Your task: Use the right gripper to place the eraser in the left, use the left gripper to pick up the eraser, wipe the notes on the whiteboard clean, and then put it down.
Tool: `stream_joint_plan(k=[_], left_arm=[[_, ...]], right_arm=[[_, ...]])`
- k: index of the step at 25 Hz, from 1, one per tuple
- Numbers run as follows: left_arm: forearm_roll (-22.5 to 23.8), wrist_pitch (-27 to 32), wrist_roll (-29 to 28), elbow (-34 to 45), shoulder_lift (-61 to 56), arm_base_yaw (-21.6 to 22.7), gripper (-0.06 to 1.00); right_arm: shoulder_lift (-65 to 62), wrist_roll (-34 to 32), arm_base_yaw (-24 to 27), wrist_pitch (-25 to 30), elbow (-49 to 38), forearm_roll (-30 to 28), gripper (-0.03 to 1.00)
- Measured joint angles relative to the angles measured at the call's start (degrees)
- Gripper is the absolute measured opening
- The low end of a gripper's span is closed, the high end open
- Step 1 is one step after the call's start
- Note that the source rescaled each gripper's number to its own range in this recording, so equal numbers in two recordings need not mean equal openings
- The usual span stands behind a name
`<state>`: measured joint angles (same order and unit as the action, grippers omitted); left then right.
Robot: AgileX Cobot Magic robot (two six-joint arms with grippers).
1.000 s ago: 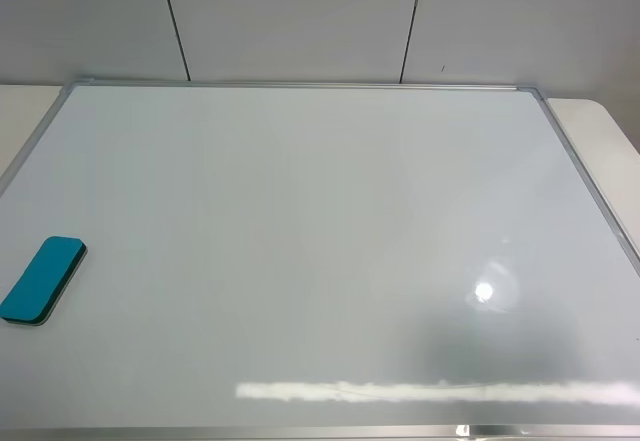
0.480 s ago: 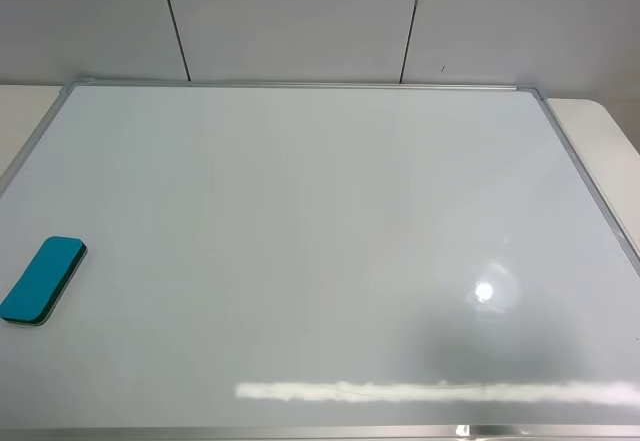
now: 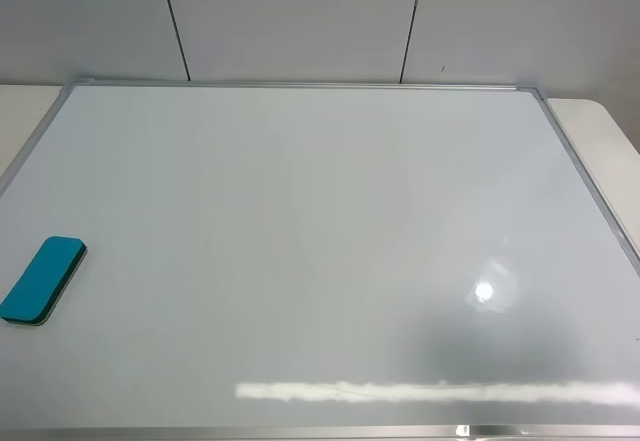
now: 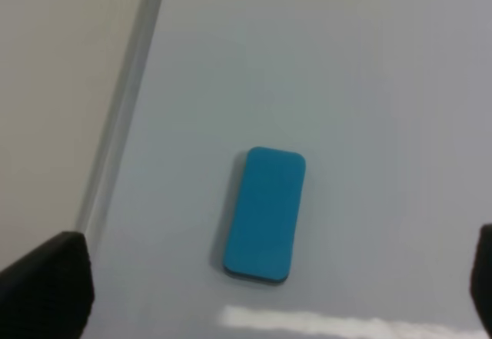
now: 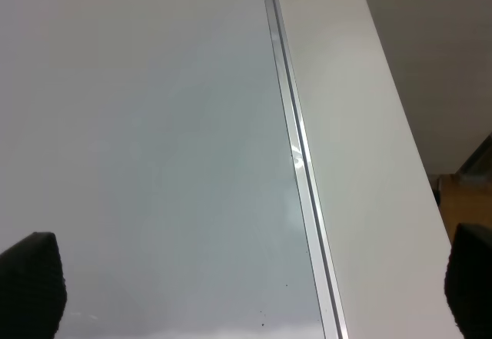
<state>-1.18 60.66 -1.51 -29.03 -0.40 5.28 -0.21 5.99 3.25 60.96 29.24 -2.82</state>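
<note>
The teal-blue eraser (image 3: 41, 279) lies flat on the whiteboard (image 3: 320, 251) near its left edge. It also shows in the left wrist view (image 4: 264, 213), lying between and beyond the spread fingertips (image 4: 46, 285) of my left gripper (image 4: 269, 293), which is open and above it, not touching. My right gripper (image 5: 254, 289) is open and empty above the board's right frame (image 5: 296, 154). No red notes show on the board. Neither arm shows in the exterior high view.
The board's silver frame (image 3: 300, 85) runs along the back by the grey panelled wall (image 3: 300, 21). A cream table surface (image 3: 600, 131) lies outside the frame on the right and also on the left (image 4: 54, 85).
</note>
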Motion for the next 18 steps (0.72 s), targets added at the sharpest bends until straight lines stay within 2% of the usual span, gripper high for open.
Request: stream_joint_plan(k=[18], left_arm=[[0.00,0.00,0.00,0.00,0.00,0.00,1.00]], right_arm=[[0.00,0.00,0.00,0.00,0.00,0.00,0.99]])
